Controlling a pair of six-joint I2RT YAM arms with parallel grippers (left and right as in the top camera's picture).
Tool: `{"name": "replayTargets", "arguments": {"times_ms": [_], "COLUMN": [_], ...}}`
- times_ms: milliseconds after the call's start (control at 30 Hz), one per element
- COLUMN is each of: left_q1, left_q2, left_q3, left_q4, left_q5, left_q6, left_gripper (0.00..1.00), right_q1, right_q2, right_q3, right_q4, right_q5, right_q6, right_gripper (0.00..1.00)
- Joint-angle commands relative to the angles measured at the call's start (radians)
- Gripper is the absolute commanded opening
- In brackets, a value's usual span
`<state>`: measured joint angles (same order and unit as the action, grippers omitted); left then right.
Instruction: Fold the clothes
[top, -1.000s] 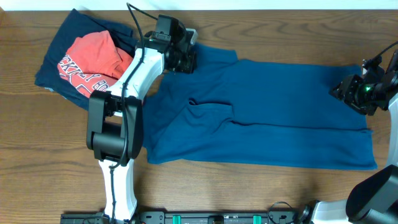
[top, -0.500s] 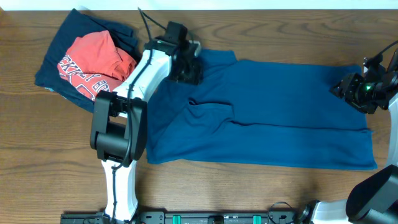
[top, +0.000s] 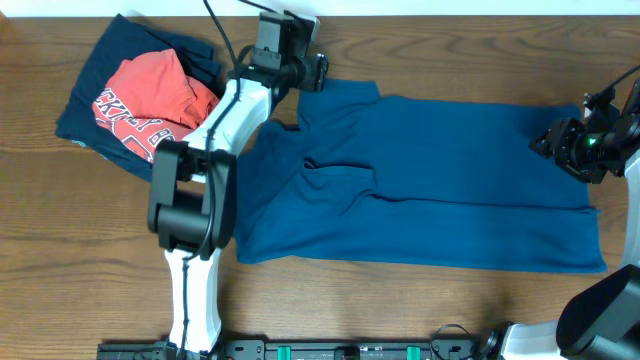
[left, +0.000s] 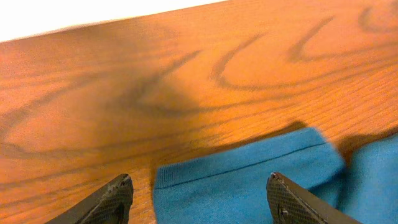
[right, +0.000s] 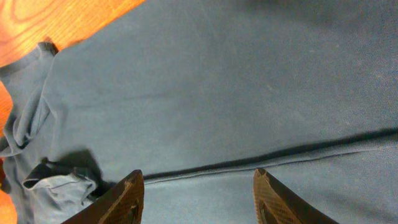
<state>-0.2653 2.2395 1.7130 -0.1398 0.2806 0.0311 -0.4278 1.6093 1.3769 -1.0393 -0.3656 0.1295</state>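
At the far left corner of the blue T-shirt (top: 450, 190), my left fingers (left: 202, 196) hang spread wide and released, with nothing between them. One sleeve (left: 249, 180) lies flat on the worktop (top: 400, 310) just below and to the near side of them, its hem edge turned away from me and bare wood beyond it.

The shirt is spread across the middle of the worktop. Its long axis runs left to right, so nearly all the cloth lies to the right and near side of these fingers. My right fingers (right: 199, 196) are at the opposite end, over the right edge of the shirt. They are also apart and grasping nothing, with flat blue cloth and a dark crease (right: 280, 158) running beneath them.

On the far left, a red tee with white lettering (top: 150, 95) rests on a navy garment (top: 100, 110), beside my left arm and apart from the sleeve.

As I judge it, the sleeve belongs to my left side, since it is right under those fingers and well away from the right ones. Any fold along the long axis would need both ends picked up together.
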Motion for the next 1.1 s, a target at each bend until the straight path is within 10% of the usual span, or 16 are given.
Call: {"name": "replayTargets", "arguments": {"times_ms": [0, 400, 733, 1067], "left_q1": [-0.002, -0.003, -0.016, -0.014], "left_q2": [0.080, 0.158, 0.159, 0.029], "left_q3": [0.006, 0.005, 0.006, 0.007], "left_q4": [0.020, 0.052, 0.105, 0.098], "left_q5": [-0.017, -0.012, 0.143, 0.154], "left_q6": [0.010, -0.002, -0.063, -0.085], "left_gripper": [0.70, 0.63, 0.08, 0.06], "right_q1": [0.006, 0.006, 0.005, 0.005], "right_q2": [0.001, 0.001, 0.001, 0.001], "right_q3": [-0.006, -0.007, -0.007, -0.007], "right_q4": [-0.005, -0.013, -0.010, 0.053], "right_q5": [-0.001, 0.000, 0.003, 0.004], "right_q6": [0.012, 0.012, 0.012, 0.012], "right_gripper": [0.54, 0.54, 0.54, 0.55]}}
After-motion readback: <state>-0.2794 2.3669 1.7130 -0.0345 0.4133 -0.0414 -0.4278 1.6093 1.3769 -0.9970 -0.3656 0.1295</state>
